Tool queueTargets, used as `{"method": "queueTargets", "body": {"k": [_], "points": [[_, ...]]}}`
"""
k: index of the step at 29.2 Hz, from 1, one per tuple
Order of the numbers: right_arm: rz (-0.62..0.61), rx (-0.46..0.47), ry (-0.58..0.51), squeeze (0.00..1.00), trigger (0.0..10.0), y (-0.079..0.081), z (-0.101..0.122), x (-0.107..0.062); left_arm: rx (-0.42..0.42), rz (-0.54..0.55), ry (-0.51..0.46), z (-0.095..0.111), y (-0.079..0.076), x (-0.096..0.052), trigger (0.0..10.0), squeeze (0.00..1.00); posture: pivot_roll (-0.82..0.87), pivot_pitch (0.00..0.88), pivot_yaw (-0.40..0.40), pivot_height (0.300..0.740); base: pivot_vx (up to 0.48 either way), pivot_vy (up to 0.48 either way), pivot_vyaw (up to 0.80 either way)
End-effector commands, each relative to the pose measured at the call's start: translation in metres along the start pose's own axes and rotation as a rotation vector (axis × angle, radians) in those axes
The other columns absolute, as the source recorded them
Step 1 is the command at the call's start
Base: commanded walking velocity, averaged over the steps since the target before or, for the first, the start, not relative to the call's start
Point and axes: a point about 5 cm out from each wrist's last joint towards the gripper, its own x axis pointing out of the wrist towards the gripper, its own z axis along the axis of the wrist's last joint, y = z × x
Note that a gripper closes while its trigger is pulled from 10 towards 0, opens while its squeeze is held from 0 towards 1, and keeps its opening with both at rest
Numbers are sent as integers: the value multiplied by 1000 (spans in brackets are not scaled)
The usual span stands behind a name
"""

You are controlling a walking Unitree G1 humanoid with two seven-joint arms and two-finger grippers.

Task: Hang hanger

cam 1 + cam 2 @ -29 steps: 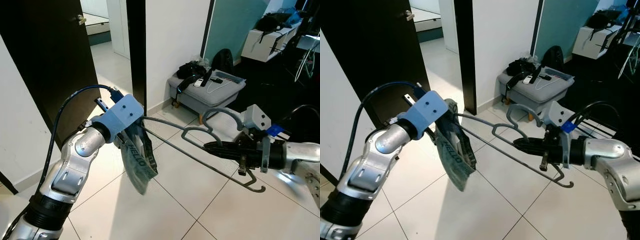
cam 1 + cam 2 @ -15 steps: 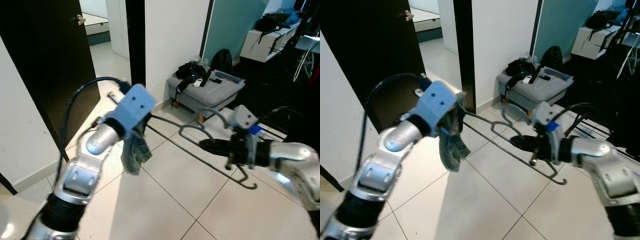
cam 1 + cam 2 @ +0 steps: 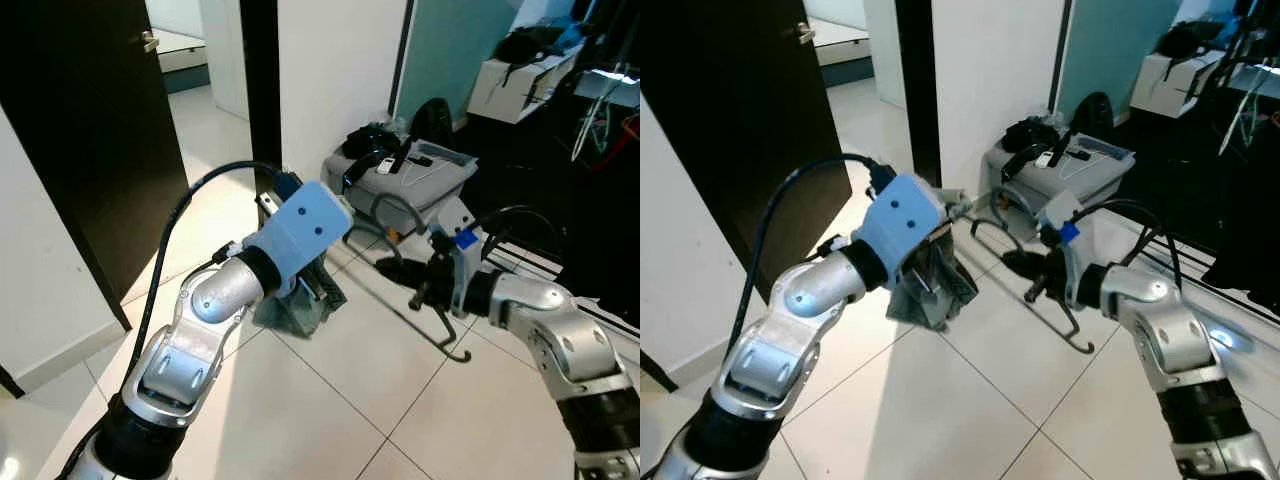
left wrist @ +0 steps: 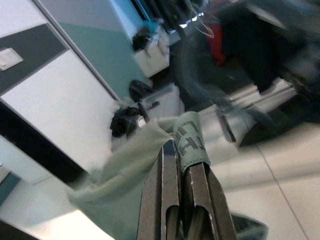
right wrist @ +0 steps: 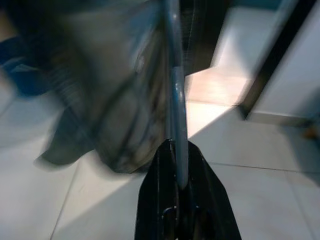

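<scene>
A grey wire hanger [image 3: 440, 330] runs between my two grippers, its hook [image 3: 1076, 343] curving above my right gripper's fingers. My right gripper [image 5: 178, 150] is shut on the hanger's bar [image 5: 176, 95]; in the left eye view its black fingers [image 3: 395, 272] point towards my left arm. A grey-green garment [image 3: 930, 285] with dark lettering hangs bunched under my left wrist's blue block [image 3: 305, 230]. My left gripper [image 4: 181, 160] is shut on a fold of that garment [image 4: 191, 142]. Both grippers are held above the floor, close together.
A grey padded bench [image 3: 435, 185] with a black bag and small items stands by the white wall behind the grippers. A dark door [image 3: 90, 130] stands open on the left. A white cabinet [image 3: 505, 85] is at the back right. Pale floor tiles [image 3: 330, 410] lie below.
My left arm has swung right and my right gripper left, so the two are now close together. The garment, which hung long, is bunched up. The camera has shifted too.
</scene>
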Motion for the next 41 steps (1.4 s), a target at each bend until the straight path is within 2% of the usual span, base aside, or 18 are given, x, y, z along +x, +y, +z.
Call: {"method": "queueTargets", "body": {"k": [1, 2, 4, 5, 6, 7, 10, 11, 13, 15, 18, 25, 41], "points": [[-131, 25, -52, 0, 10000, -17, 7, 0, -14, -60, 58, -10, -9, -11, 10000, 0, 1, 0, -23, 740, 0, 0, 0], [-131, 25, -52, 0, 10000, -17, 7, 0, -14, -60, 58, -10, -9, -11, 10000, 0, 1, 0, -23, 740, 0, 0, 0], [-222, 104, -137, 0, 10000, -29, 16, 0, -31, -81, 127, -22, -14, -24, 10000, 0, 3, 0, -25, 740, 0, 0, 0], [-222, 104, -137, 0, 10000, -29, 16, 0, -31, -81, 127, -22, -14, -24, 10000, 0, 3, 0, -25, 740, 0, 0, 0], [-245, 152, -199, 0, 10000, -34, 22, -2, -27, -90, 169, -30, -16, -30, 10000, 0, 4, 0, -26, 740, 0, 0, 0], [-245, 152, -199, 0, 10000, -34, 22, -2, -27, -90, 169, -30, -16, -30, 10000, 0, 4, 0, -26, 740, 0, 0, 0], [-213, 311, -439, 0, 10000, -38, 47, -10, 19, -125, 325, -58, -25, -50, 10000, 0, 4, 0, -27, 740, 0, 0, 0], [-213, 311, -439, 0, 10000, -38, 47, -10, 19, -125, 325, -58, -25, -50, 10000, 0, 4, 0, -27, 740, 0, 0, 0], [-183, 356, -507, 0, 10000, -38, 55, -12, 19, -129, 385, -72, -31, -57, 10000, 0, 3, 0, -24, 740, 0, 0, 0], [-180, 359, -514, 0, 10000, -38, 56, -11, 15, -127, 396, -74, -32, -58, 10000, 0, 3, 0, -24, 740, 0, 0, 0], [-166, 332, -469, 0, 10000, -31, 49, -5, 9, -95, 413, -80, -34, -56, 10000, 0, 12, 0, -20, 740, 0, 0, 0], [-125, 337, -455, 0, 10000, -20, 44, 1, -15, -70, 406, -82, -37, -52, 10000, 0, 7, 0, -13, 740, 0, 0, 0], [-73, 338, -486, 0, 10000, -14, 50, 0, 2, -76, 409, -85, -41, -51, 10000, 0, 5, 0, -15, 740, 0, 0, 0]]}}
